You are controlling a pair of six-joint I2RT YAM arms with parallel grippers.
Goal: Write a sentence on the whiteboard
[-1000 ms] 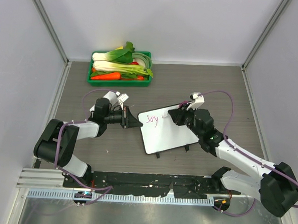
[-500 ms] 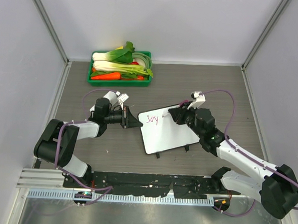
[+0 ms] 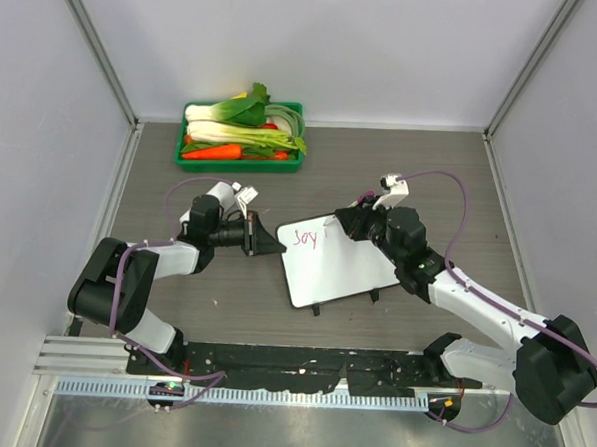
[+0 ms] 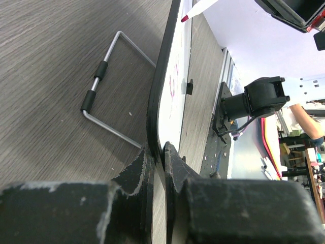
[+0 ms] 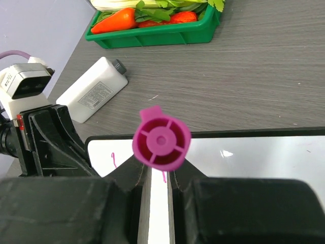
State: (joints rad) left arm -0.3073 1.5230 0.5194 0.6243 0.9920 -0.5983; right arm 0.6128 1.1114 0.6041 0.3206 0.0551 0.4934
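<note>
On the surface my left pincer clamps the whiteboard's left edge; my right pincer clamps the marker over it. One pink word of the sentence is written; I judge most remains.

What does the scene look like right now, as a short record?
whiteboard: propped up on a wire stand
left tool: shut on the whiteboard's left edge
right tool: shut on a pink marker
sentence: one short pink word, at the board's upper left
green tray: far side, holds vegetables
</note>
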